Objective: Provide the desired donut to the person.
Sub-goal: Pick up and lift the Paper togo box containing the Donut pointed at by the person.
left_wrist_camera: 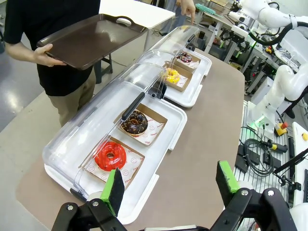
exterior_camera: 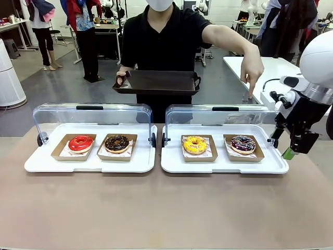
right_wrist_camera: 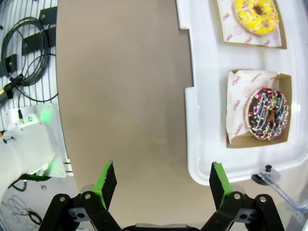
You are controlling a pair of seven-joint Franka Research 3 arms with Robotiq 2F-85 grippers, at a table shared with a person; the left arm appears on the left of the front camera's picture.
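Observation:
Four donuts sit in brown paper boats: red-glazed (exterior_camera: pixel 80 143), chocolate (exterior_camera: pixel 117 143), yellow (exterior_camera: pixel 195 145) and chocolate with sprinkles (exterior_camera: pixel 243 144). The person (exterior_camera: pixel 166 41) stands across the table, holding a dark tray (exterior_camera: pixel 156 82) in one hand. Their other hand (exterior_camera: pixel 253 73) points a finger down beyond the sprinkle donut. My right gripper (exterior_camera: pixel 280 146) hangs open beside the right tray's end, empty; in its wrist view (right_wrist_camera: pixel 163 180) the sprinkle donut (right_wrist_camera: pixel 268 113) lies ahead to the right. My left gripper (left_wrist_camera: pixel 171 185) is open and empty, with the red donut (left_wrist_camera: pixel 109 156) just ahead.
The donuts rest in pairs on two white trays (exterior_camera: pixel 93 162) (exterior_camera: pixel 223 165), each with a clear hinged lid (exterior_camera: pixel 93 112) standing open at the back. Bare brown tabletop (exterior_camera: pixel 166 208) spreads in front. Cables (right_wrist_camera: pixel 19 43) lie past the table's near edge.

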